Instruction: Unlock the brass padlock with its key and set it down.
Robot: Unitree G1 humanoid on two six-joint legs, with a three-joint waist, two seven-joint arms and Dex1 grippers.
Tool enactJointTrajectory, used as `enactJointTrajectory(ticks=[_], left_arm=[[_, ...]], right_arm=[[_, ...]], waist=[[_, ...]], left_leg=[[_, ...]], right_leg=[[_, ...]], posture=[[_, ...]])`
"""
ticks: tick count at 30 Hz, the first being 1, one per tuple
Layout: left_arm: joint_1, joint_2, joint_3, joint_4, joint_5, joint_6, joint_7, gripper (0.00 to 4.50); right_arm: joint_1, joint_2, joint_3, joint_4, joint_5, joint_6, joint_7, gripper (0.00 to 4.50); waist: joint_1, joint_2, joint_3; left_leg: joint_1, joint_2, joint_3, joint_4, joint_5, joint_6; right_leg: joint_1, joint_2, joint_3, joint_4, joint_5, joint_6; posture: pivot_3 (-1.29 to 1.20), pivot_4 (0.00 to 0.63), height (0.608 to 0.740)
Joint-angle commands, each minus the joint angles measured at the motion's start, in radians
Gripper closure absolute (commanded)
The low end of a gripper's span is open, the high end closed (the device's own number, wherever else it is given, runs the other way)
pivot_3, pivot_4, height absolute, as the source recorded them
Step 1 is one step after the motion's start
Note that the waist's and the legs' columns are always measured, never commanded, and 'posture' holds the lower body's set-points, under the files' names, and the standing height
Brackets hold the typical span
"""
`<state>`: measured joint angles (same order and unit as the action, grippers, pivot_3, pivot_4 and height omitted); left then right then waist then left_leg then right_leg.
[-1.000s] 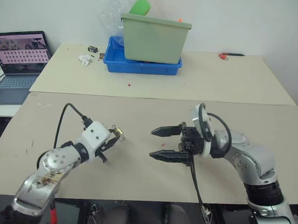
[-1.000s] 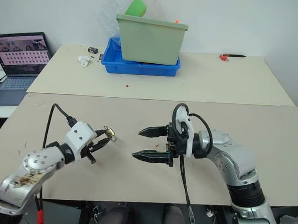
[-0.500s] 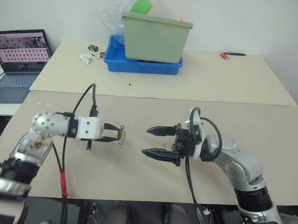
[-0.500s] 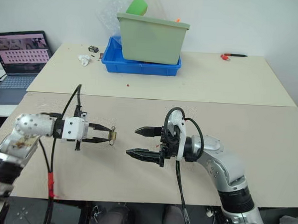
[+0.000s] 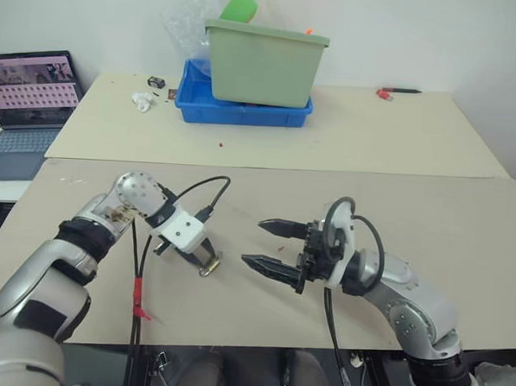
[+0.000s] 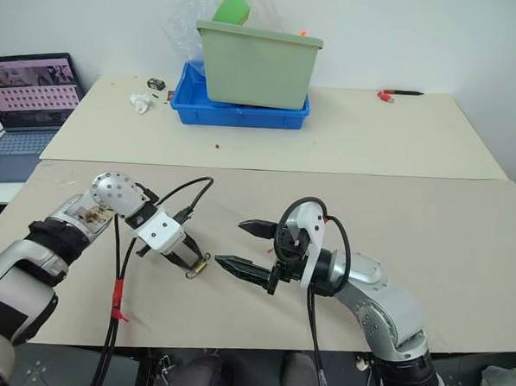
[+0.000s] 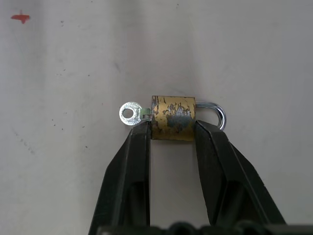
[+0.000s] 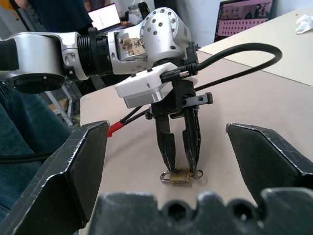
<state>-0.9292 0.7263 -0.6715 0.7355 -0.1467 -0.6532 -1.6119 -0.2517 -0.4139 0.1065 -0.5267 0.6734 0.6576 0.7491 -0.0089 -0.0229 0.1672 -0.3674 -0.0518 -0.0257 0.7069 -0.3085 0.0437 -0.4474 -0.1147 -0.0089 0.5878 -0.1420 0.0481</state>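
Brass padlock [image 7: 173, 117], small, rigid, light and probably slippery, sits at the bench [image 5: 395, 217] surface between the left hand's [image 7: 172, 131] fingertips, pinched across its body, key [image 7: 132, 113] inserted. Best hold: flat brass sides. Right hand [image 5: 264, 243] gapes wide, empty, nearby.

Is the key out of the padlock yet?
No, in the left wrist view the key sits in the brass padlock, held between the left tool's fingers.
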Motion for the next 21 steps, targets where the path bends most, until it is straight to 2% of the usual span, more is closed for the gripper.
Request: enactJointTrajectory(ticks=[1,6,15,18,21], left_arm=[[-0.034,-0.023,-0.033,0.059,0.005,-0.039,-0.003,1.92],[-0.053,-0.022,0.002,0.071,-0.009,-0.097,-0.003,0.04],[-0.063,0.062,0.104,-0.034,-0.06,-0.041,-0.003,0.04],[-0.05,0.124,0.171,-0.108,-0.091,-0.004,-0.003,0.04],[0.069,0.219,0.289,-0.364,-0.191,0.237,0.042,0.04]], right_arm=[[0.004,-0.007,-0.029,-0.053,0.026,-0.013,-0.014,0.0],[-0.009,-0.012,-0.024,-0.041,0.03,-0.017,-0.008,0.0],[-0.056,-0.012,-0.012,0.032,0.022,-0.035,0.051,0.0],[-0.078,-0.008,0.0,0.058,0.017,-0.039,0.075,0.0],[-0.093,-0.013,0.006,0.074,0.016,-0.039,0.099,0.0]], waist=[[0.001,0.0,0.0],[-0.008,0.0,0.0],[-0.005,-0.001,0.0],[-0.005,-0.001,0.001],[-0.014,-0.001,0.001]], left_leg=[[0.0,0.001,0.0,0.003,0.0,0.0],[0.0,0.003,0.001,0.009,-0.001,0.001],[-0.003,0.002,0.001,0.009,-0.001,0.001],[-0.004,0.002,0.001,0.009,-0.001,0.001],[-0.005,0.003,0.001,0.009,-0.001,0.001]], right_leg=[[0.0,0.0,0.0,0.0,0.0,0.0],[0.0,0.0,0.001,0.005,-0.001,0.001],[-0.006,0.001,0.003,0.007,0.0,-0.001],[-0.006,0.001,0.003,0.007,0.0,0.0],[-0.008,0.001,0.003,0.008,0.0,0.0]], posture=[[0.0,0.15,0.732],[0.0,0.15,0.732],[0.0,0.15,0.732],[0.0,0.15,0.732],[0.0,0.15,0.732]])
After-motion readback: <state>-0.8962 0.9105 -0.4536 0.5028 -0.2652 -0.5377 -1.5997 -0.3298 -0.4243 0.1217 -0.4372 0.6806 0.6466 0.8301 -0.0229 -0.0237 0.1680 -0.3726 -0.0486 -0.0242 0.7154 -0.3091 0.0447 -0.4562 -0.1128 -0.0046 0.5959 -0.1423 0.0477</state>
